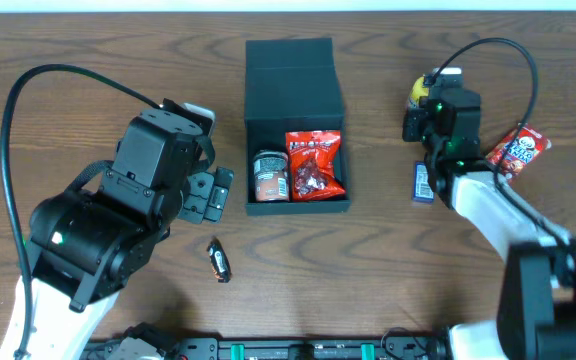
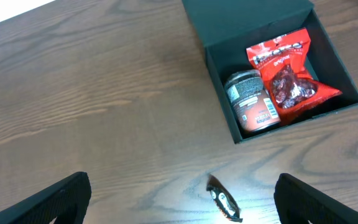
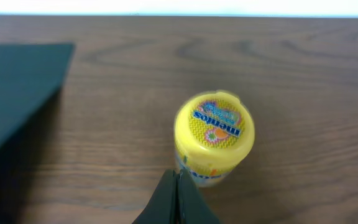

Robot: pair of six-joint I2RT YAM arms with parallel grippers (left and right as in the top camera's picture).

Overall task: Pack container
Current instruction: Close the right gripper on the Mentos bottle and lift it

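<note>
Container (image 1: 293,85): dark green box at 12 o'clock on the desk (image 1: 88,60), lid flap standing open toward 12. Also seen from the left wrist (image 2: 247,18). A dark corner at 9 o'clock in the right wrist view (image 3: 11,87) looks like its flap.
Inside the box: a brown jar (image 1: 270,176) lying on its side at the 9 o'clock half (image 2: 253,102). A red snack bag (image 1: 314,165) lies touching it on the 3 o'clock half (image 2: 288,78).
Left claw (image 1: 208,193): high above the desk, to the 9 o'clock side of the box, released. The wrist view shows it (image 2: 182,186) with fingers (image 2: 61,196) spread wide and nothing between them.
Small dark wrapper (image 1: 219,260): on the desk at 7 o'clock of the box, below the left claw, lying between the spread fingers in the wrist view (image 2: 224,198).
Right claw (image 1: 430,120): at 3 o'clock of the box, well apart from it. Clenched empty, the tips pressed together (image 3: 178,199).
Yellow candy bottle (image 1: 424,88): upright, at 12 o'clock of the right claw (image 3: 214,137). Cannot tell whether the tips touch it.
Blue packet (image 1: 422,182): flat on the desk at 6 o'clock of the right claw.
Red-and-white bag (image 1: 516,150): at 3 o'clock of the right arm (image 1: 488,205).
</note>
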